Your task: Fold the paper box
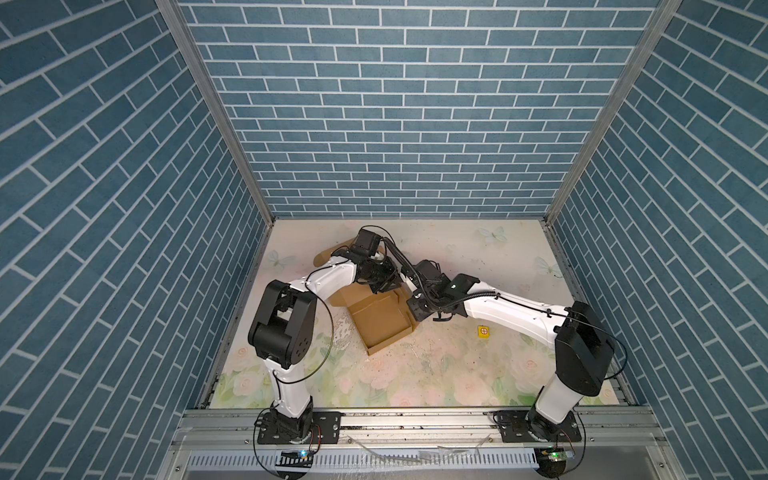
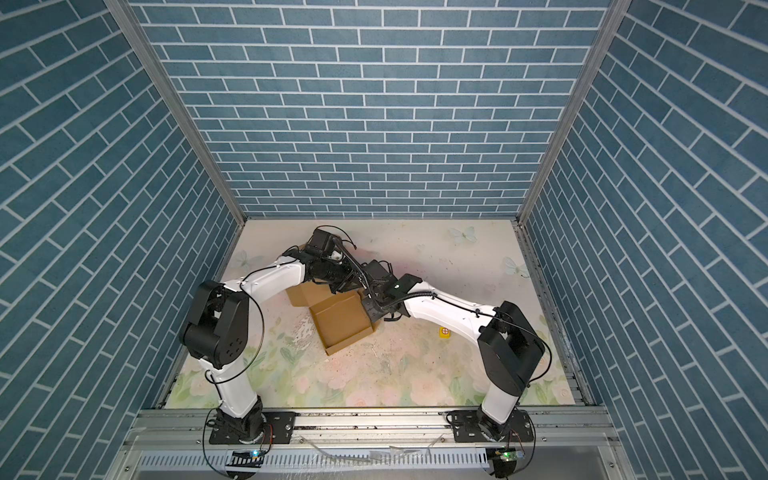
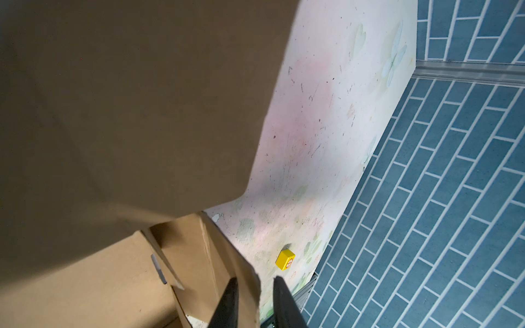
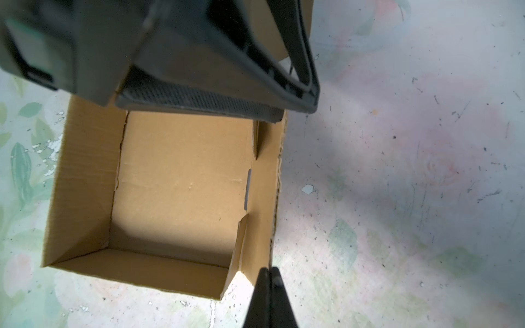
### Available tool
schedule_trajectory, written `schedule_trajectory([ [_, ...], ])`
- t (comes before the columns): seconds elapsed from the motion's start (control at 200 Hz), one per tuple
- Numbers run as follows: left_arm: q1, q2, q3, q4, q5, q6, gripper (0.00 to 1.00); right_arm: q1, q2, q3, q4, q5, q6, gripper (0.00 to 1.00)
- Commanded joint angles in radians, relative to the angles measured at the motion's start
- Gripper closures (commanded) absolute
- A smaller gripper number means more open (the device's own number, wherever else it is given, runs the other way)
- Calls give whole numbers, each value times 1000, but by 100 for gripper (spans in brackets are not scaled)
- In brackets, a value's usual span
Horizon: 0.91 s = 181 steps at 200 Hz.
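Note:
The paper box (image 1: 380,320) (image 2: 340,322) is brown cardboard and lies mid-table as an open tray with raised walls, its lid part reaching back under the left arm. My left gripper (image 1: 387,284) (image 2: 341,286) hangs over the tray's far end. In the left wrist view it (image 3: 255,279) straddles a thin upright side flap (image 3: 247,272), with a gap showing beside one finger, so it is open. A large flap (image 3: 113,113) fills that view. My right gripper (image 4: 268,271) (image 1: 415,311) is shut and empty, just outside the tray's (image 4: 181,181) right wall near its front corner.
A small yellow cube (image 1: 483,331) (image 2: 444,331) (image 3: 285,259) with a red crossed circle sits on the floral mat right of the box, under the right forearm. Blue brick walls enclose three sides. The left gripper's body (image 4: 213,71) looms over the tray's far end.

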Motion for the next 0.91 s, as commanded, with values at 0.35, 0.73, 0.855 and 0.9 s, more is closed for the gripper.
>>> schedule_trajectory([
  [0.35,-7,10,-17,-11,-1,8,95,18,23,43,-50,42,-42,100],
  [0.73,1,-16,-40,-13,-1,48,100,3,-44,19,-30,-21,-46,90],
  [0.855,9,-36,-72,5,-1,62,100,-71,-138,-34,32,-138,-4,80],
  [0.9,11,-43,-84,10,0,67,100,-109,-173,-62,69,-175,20,78],
])
